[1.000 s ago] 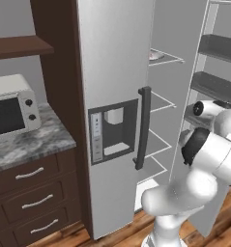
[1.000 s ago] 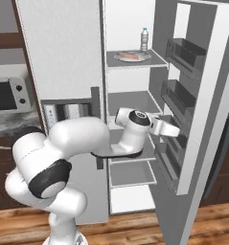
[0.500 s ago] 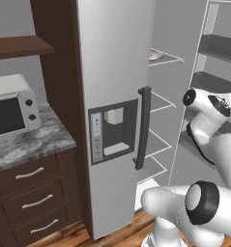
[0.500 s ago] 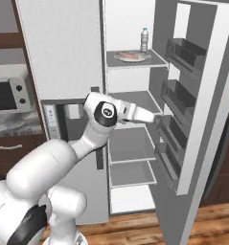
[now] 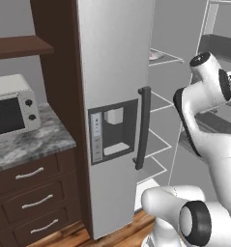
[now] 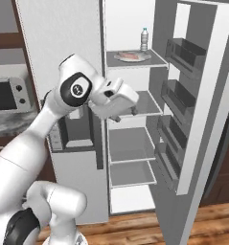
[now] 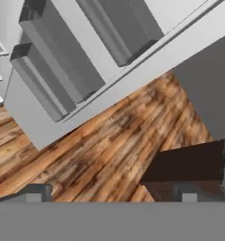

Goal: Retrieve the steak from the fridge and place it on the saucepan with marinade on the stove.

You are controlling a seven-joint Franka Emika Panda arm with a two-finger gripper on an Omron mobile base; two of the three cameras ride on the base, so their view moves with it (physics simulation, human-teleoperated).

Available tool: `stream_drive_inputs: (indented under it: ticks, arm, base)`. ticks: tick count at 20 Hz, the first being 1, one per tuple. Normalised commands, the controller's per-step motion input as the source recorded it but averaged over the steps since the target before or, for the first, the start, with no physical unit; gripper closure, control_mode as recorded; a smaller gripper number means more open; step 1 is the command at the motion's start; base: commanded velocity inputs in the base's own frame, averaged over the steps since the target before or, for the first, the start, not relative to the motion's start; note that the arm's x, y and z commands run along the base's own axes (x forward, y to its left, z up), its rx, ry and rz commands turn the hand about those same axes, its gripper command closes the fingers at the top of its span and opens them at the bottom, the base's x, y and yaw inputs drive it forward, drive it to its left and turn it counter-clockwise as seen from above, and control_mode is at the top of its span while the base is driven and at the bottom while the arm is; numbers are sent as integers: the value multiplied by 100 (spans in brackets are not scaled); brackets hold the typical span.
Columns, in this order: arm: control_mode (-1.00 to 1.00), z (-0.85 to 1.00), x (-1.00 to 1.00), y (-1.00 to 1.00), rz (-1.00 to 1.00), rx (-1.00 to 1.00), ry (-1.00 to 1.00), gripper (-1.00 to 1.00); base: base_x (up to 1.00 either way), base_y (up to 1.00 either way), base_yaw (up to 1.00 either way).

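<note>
The fridge [image 6: 63, 38] stands with its right door [image 6: 202, 95] swung open and its left door [image 5: 114, 72] closed. The steak [image 6: 131, 56] is a pinkish slab lying on a plate on the top shelf. My gripper [image 7: 111, 194] is open and holds nothing; the hand [image 6: 117, 99] hangs in front of the middle shelf, well below and left of the steak. In the hand view it looks down at the door bins [image 7: 62, 70] and the wooden floor [image 7: 109, 141]. The saucepan and the stove are out of view.
A water bottle [image 6: 144, 38] stands behind the steak's plate. Several grey bins [image 6: 183, 55] line the open door. Left of the fridge a microwave [image 5: 10, 111] sits on a stone counter [image 5: 27, 144] over dark drawers. A dark cabinet [image 7: 189, 164] stands low on the right.
The arm has swung up and back. The hand moved from the door bins leftward to in front of the middle shelf. The jaws stayed open.
</note>
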Motion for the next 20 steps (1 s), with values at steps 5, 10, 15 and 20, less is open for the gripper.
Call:
stream_drive_inputs:
  ticks: [5, 10, 15, 20]
  arm:
    - [-100, -2, -17, 78, 27, 29, 14, -100]
    - [-100, -1, 0, 5, 9, 12, -47, -100]
    - [-100, -40, -11, 1, 0, 9, -67, -100]
    - [-100, -17, -3, 53, 6, 19, -8, -100]
  base:
    - [0, 0, 0]
    - [0, 0, 0]
    - [0, 0, 0]
    - [0, 0, 0]
